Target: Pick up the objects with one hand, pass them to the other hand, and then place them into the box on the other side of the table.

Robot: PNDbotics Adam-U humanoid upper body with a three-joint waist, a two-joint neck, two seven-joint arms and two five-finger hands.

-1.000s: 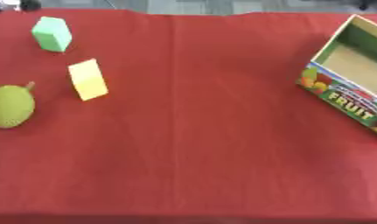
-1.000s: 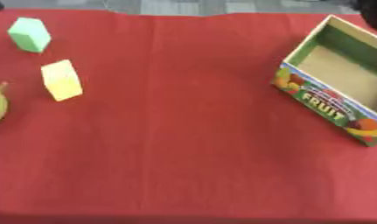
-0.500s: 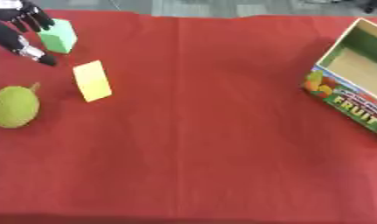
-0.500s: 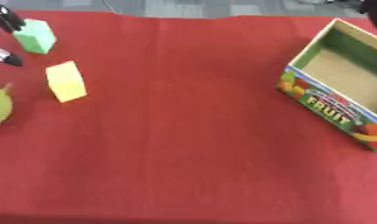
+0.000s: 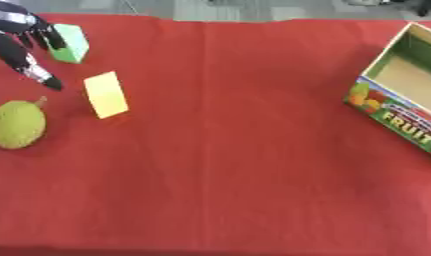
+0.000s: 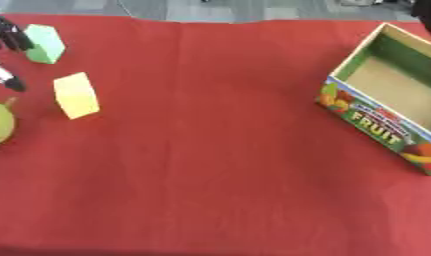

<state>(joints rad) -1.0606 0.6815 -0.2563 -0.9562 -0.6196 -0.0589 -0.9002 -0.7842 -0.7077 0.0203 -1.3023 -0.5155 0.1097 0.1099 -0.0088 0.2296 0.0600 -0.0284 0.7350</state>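
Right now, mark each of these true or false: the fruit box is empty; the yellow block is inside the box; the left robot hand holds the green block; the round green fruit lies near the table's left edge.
1. The fruit box is empty: true.
2. The yellow block is inside the box: false, it lies on the red tablecloth, far left of it.
3. The left robot hand holds the green block: false, its open fingers are beside it.
4. The round green fruit lies near the table's left edge: true.

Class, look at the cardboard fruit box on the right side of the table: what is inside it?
The printed cardboard fruit box shows only a bare tan floor and a green inner wall; no object lies inside. The strip behind its near printed wall is hidden.
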